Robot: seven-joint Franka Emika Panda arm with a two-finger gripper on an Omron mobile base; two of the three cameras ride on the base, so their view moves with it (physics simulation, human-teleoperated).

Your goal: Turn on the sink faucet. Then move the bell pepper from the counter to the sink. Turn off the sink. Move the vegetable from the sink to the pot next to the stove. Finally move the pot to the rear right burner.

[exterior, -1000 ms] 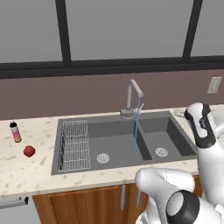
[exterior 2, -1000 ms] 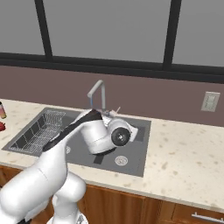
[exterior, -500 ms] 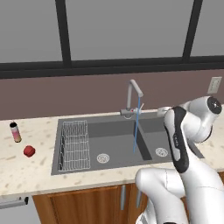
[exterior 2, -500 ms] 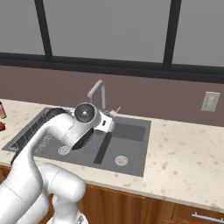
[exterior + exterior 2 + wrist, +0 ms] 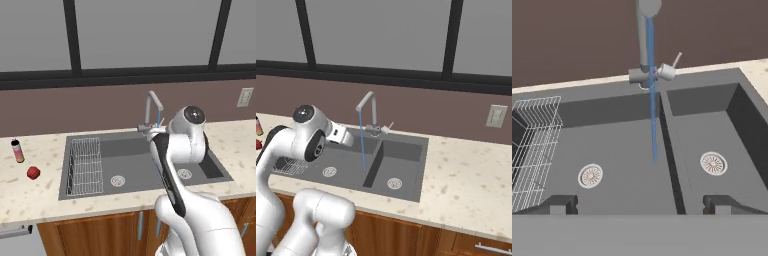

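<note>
Gripper (image 5: 640,202) wide open, empty; small squat red bell pepper (image 5: 33,172) far to its left; long swing risks clipping tall grey metal faucet (image 5: 645,45).

Even, flat rendered light, perhaps slightly soft focus.

A wide window (image 5: 145,35) with dark frames runs above a plum-brown wall band (image 5: 75,110), its panes a flat grey (no view beyond them). Below the window at the right, about midway up that band, sits a white wall outlet (image 5: 497,116). Well below the window stand wooden cabinets (image 5: 406,237) with slim metal handles, evenly lit.
</note>
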